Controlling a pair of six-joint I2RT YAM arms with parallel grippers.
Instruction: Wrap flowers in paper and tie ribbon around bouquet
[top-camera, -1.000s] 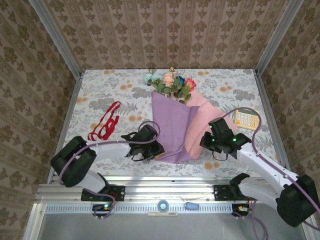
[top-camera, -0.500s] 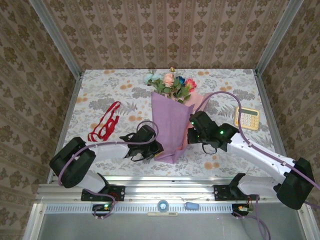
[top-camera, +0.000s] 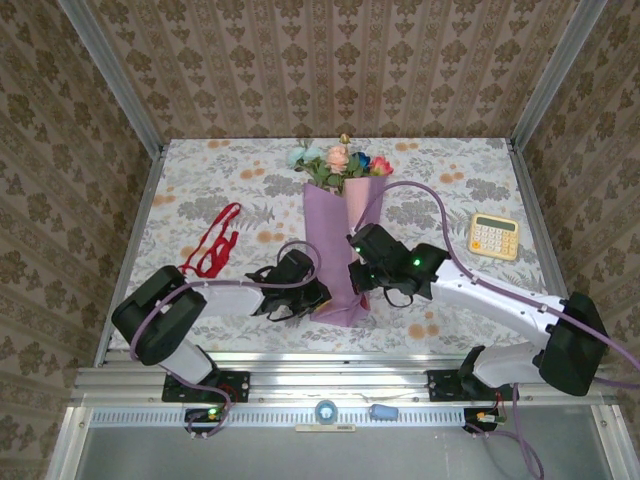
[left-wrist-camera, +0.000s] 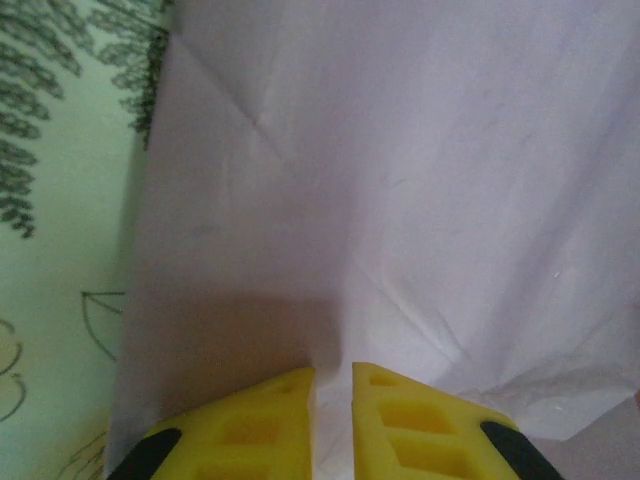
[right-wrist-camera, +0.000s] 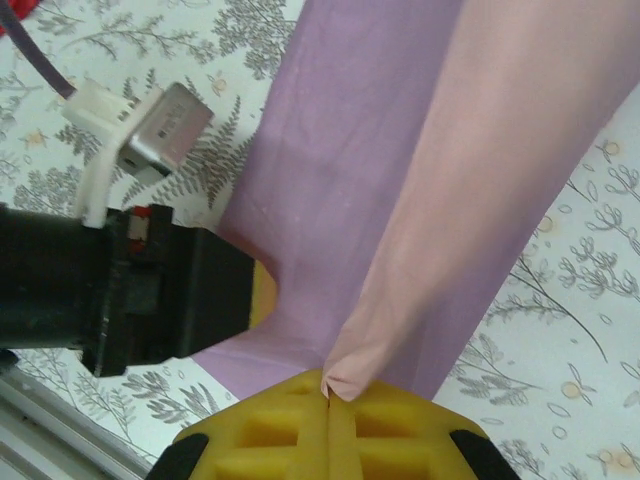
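The flowers (top-camera: 338, 163) stick out of the far end of the paper (top-camera: 332, 240), which is folded lilac side out into a long narrow cone; together they make the bouquet. My right gripper (top-camera: 358, 272) is shut on a pink corner of the paper (right-wrist-camera: 470, 190) and holds that flap over the lilac layer (right-wrist-camera: 340, 150). My left gripper (top-camera: 312, 297) is at the cone's near left edge, jaws almost together with no fold of paper (left-wrist-camera: 400, 180) between the yellow fingers (left-wrist-camera: 285, 420). The red ribbon (top-camera: 212, 243) lies loose on the left.
A yellow calculator (top-camera: 494, 236) sits at the right of the table. The floral tablecloth (top-camera: 200, 190) covers the table, and patterned walls close it in on three sides. The left gripper's black body (right-wrist-camera: 120, 290) is close beside my right gripper.
My right gripper has carried the pink flap leftward across the bouquet, narrowing the wide sheet into a slim cone. The left gripper stayed in place and its jaws closed slightly.
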